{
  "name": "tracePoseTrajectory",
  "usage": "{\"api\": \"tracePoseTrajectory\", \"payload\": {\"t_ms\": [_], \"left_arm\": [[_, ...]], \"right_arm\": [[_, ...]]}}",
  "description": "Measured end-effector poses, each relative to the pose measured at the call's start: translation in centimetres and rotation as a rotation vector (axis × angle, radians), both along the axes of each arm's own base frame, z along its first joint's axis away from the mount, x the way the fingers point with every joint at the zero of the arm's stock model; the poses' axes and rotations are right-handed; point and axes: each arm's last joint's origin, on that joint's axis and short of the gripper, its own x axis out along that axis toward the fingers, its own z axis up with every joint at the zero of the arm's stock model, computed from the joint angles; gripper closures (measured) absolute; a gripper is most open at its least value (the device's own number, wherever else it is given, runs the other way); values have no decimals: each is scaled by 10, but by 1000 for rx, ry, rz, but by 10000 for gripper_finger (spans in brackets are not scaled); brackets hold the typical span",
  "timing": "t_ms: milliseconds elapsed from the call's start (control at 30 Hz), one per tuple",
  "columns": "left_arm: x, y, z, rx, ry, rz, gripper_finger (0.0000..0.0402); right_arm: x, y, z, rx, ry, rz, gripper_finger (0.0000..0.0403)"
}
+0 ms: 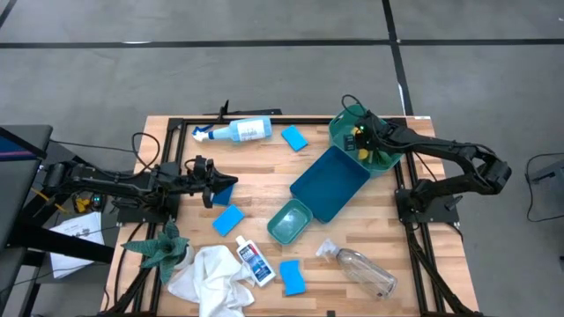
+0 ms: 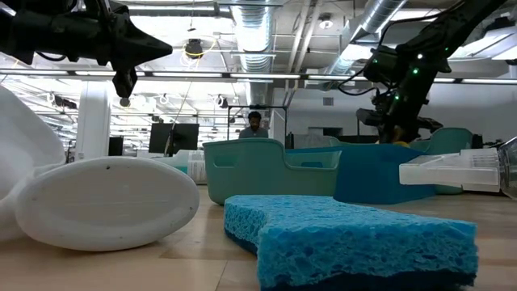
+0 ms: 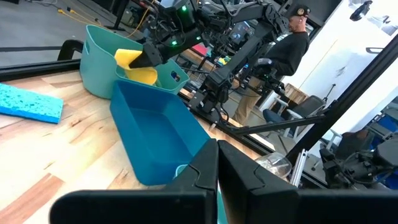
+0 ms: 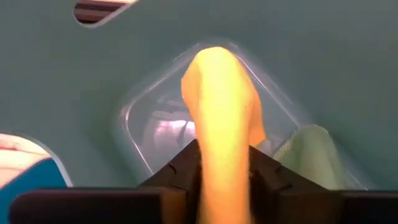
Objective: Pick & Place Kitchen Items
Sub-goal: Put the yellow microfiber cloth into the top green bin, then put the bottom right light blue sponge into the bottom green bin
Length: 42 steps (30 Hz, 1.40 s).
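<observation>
Low view: blue sponge (image 2: pixel 355 238) nearest, bins behind.
Beyond it, the left gripper (image 1: pixel 231 181) hovers clenched and empty over mid-table; farthest, the right gripper (image 4: pixel 222 163) grasps the yellow pad (image 4: pixel 221 118) inside the round teal tub (image 1: pixel 348 132).

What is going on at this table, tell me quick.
The right gripper is down inside the green tub at the table's far right, with the yellow pad between its fingers. The left gripper is shut and empty, hovering above the left side. Blue sponges, a spray bottle, a small white bottle, a clear bottle and a white cloth lie out on the table.
</observation>
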Motion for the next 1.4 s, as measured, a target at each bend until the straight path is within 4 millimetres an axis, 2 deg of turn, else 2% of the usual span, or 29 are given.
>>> {"api": "tracePoseTrajectory", "payload": {"t_ms": [267,433,1067,1400], "left_arm": [[0,0,0,-8,-1,-10,401],[0,0,0,-23,-4,-11,399],[0,0,0,-25,-4,-11,400],[0,0,0,-25,-4,-11,400]], "right_arm": [[1,-1,1,-6,-32,-27,218],[1,-1,1,-7,-34,-27,186],[-12,11,34,-111,-142,-13,214],[-14,23,47,-186,-100,156,250]]}}
